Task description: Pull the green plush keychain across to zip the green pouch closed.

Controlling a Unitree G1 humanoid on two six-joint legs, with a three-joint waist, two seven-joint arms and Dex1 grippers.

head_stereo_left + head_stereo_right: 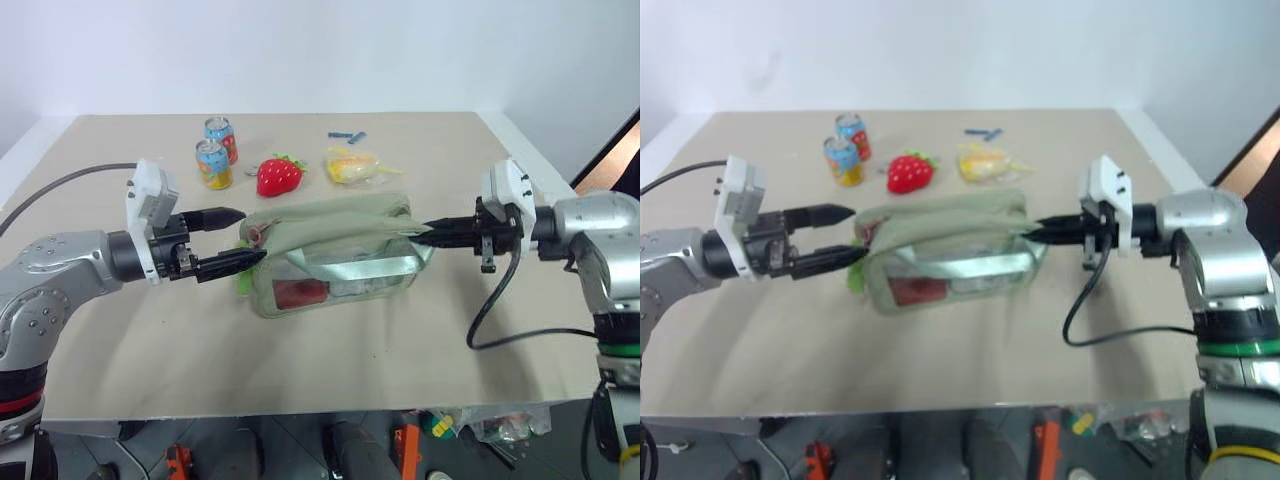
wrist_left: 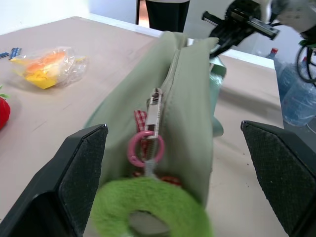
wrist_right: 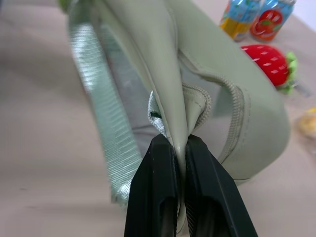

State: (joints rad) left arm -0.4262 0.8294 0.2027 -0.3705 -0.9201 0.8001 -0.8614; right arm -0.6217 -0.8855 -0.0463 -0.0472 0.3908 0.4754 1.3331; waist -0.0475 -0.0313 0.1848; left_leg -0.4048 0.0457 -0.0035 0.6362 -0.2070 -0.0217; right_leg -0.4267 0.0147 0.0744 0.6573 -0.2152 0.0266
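the green pouch (image 1: 335,255) lies on the surface (image 1: 420,350) between the two arms. the right gripper (image 3: 179,148) is closed tight on a fold of fabric at the pouch's right end, anchoring it. the left gripper (image 1: 236,238) has its jaws spread wide at the pouch's left end, one finger either side of the green plush keychain (image 2: 148,210), not touching it.

this looks like the step just after the release: the pouch is braced but the keychain is no longer held. the next move calls for the left gripper to back away from the pouch, open and empty, while the right side holds firm.

the left wrist view shows the pink ring and metal zipper pull (image 2: 153,112) at the near end, which the head views barely resolve. the head views show a plush strawberry (image 1: 279,176), two cans (image 1: 216,152) and a yellow packet (image 1: 352,165) behind the pouch.
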